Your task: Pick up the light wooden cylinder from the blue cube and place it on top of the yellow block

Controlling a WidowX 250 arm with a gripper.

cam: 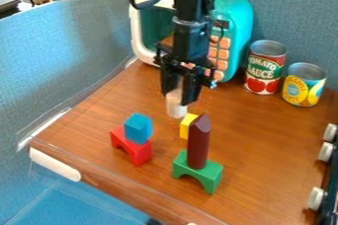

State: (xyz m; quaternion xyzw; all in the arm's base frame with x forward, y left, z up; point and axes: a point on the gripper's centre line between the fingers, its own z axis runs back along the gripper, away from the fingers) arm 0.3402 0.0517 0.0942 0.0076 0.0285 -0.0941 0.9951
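The gripper (176,96) hangs down over the middle of the wooden surface, its fingers closed around a white cylinder (176,108) whose lower end sticks out below them. Just below and right of that cylinder is a yellow block (188,125), partly hidden by a dark brown pointed post (198,142). The post stands upright on a green arch block (209,173). To the left, a blue cube (139,128) rests on top of a red arch block (139,153).
Behind the gripper stands a teal toy microwave (234,26). A tomato sauce can (265,68) and a yellow-labelled can (304,85) are at the back right. Stove knobs (316,198) line the right edge. A blue-grey partition (66,56) borders the wooden surface (267,142) on the left.
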